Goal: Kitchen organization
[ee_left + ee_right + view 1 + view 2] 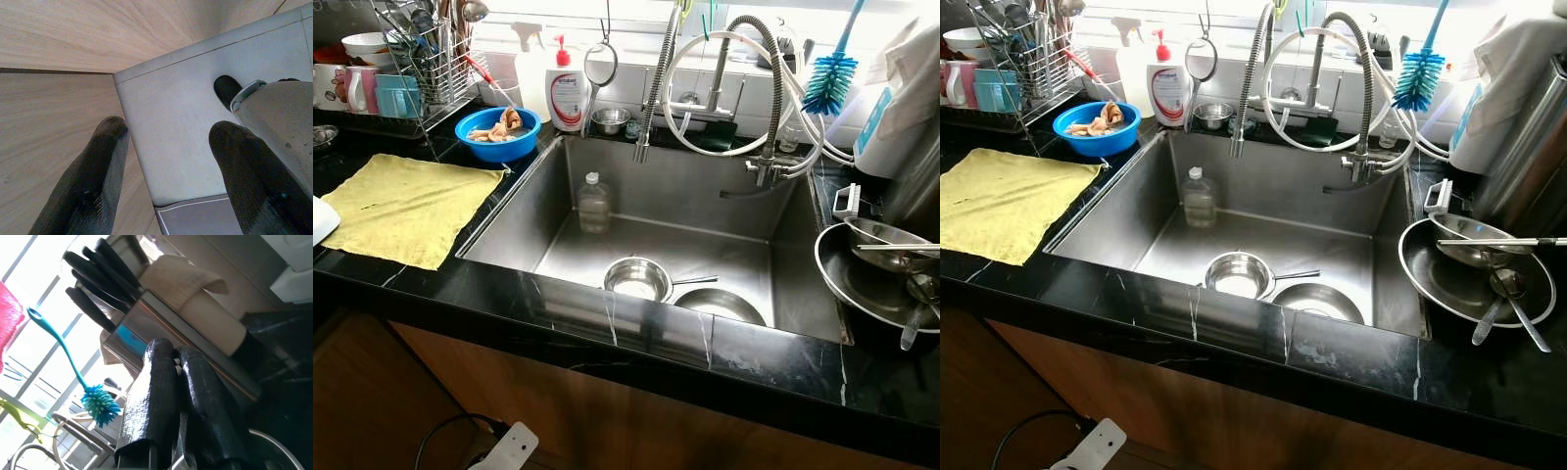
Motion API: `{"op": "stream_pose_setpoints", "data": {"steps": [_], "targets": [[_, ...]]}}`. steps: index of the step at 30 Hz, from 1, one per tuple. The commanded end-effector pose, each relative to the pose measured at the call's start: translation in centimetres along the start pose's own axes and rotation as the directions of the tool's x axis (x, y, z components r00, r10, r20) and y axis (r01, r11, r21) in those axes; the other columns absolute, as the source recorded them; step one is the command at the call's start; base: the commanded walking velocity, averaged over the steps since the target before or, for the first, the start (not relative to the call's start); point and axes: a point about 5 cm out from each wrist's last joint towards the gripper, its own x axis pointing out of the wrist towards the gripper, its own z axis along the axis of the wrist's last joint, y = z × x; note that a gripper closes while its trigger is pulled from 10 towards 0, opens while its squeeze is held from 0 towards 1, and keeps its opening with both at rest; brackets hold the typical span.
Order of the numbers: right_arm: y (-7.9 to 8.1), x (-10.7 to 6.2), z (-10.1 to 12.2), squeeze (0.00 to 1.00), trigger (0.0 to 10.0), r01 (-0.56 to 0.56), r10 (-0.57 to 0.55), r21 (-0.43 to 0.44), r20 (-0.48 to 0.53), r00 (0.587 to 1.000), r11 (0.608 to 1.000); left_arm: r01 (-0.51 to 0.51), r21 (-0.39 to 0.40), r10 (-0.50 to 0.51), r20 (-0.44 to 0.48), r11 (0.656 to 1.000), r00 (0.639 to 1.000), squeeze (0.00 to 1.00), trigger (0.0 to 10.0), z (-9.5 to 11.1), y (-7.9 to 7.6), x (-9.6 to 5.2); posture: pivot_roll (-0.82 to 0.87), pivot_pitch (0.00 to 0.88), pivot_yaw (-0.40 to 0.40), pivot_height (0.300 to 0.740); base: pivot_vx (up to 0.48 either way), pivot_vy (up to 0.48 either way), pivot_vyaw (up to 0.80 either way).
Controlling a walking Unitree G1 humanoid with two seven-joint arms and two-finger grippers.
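Note:
A steel sink [803, 284] set in a black counter holds a small steel saucepan [638, 279], a round steel dish [720, 305] beside it and a clear plastic bottle [593, 203] standing at the back left. To the sink's right, a stack of steel pans [871, 274] carries spoons. My left gripper [166, 161] hangs open over a grey tiled floor beside wooden cabinet fronts, holding nothing. My right gripper [173, 350] is shut with a small bit of metal visible between its fingers, near a knife block [146, 318] and a blue bottle brush [100, 406].
A yellow cloth [406, 206] lies on the left counter. Behind it stand a blue bowl of scraps [497, 132], a dish rack [421, 59] and a soap bottle [568, 93]. A spring faucet [651, 88] and hoses overhang the sink. Part of my left arm shows below the counter.

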Motion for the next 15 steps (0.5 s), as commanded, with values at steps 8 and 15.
{"op": "stream_pose_setpoints", "data": {"steps": [8, 15], "targets": [[1.7, 0.5, 0.7, 0.00, 0.0, -0.063, 0.063, -0.009, 0.015, 0.998, 0.998, -0.007, -0.013, 0.007, 0.001, 1.000, 1.000, 0.00, 10.0, 0.2, 0.1, 0.0, -0.04, 0.000, -0.029, 0.740, 0.000, 0.000, 0.00], [2.1, 0.8, -1.5, 0.00, 10.0, -0.116, 0.109, -0.081, -0.083, 0.991, 0.990, -0.012, -0.022, 0.012, 0.006, 1.000, 1.000, 0.00, 10.0, 0.2, 0.1, 0.0, -0.05, 0.000, -0.028, 0.740, 0.000, 0.000, 0.00]]}}
